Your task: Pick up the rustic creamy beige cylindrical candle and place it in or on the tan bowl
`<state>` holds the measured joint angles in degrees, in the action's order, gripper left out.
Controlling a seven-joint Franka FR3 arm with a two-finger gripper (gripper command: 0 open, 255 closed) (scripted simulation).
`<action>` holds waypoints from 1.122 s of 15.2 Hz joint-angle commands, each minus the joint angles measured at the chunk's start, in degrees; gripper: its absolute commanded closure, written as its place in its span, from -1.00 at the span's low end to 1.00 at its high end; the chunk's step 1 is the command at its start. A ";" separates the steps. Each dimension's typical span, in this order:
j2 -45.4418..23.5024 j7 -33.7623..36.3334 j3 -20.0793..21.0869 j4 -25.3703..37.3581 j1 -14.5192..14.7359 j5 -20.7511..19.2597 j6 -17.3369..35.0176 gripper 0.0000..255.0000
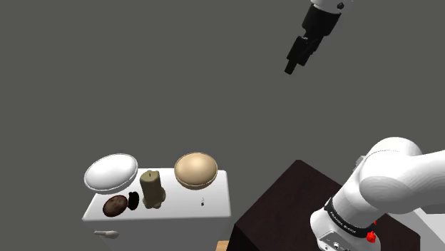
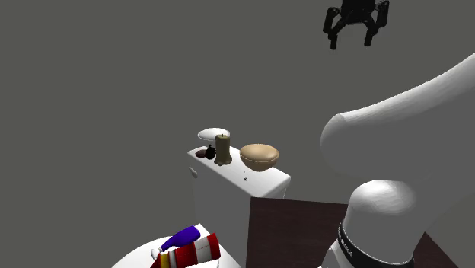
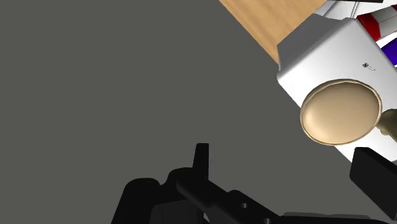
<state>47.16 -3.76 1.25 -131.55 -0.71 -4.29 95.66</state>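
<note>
Reaching is the step in hand. The gripper (image 2: 352, 36) hangs high, jaws apart and empty, well apart from the candle (image 1: 150, 187). The candle stands upright on the cabinet (image 1: 214, 196), just beside the bowl (image 1: 195, 170), on the shoulder view's left. The next move calls for a descent over the candle, then closing.

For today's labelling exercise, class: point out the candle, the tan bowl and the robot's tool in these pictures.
candle (image 1: 150, 189), shoulder view, middle of its body.
tan bowl (image 1: 196, 169), shoulder view, bare inner hollow.
tool (image 2: 353, 42), second exterior view, midway between its fingertips.
</note>
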 commanded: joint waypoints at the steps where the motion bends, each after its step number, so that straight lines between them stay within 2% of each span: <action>1: 0.00 0.00 0.00 0.00 0.00 0.00 0.00 -1.00; 9: -5.80 4.78 5.10 -6.75 2.95 3.85 12.24 -1.00; 17: -15.91 9.44 10.66 -9.35 5.57 6.56 24.98 -1.00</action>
<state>32.34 4.99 11.13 -140.44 4.46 1.91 118.98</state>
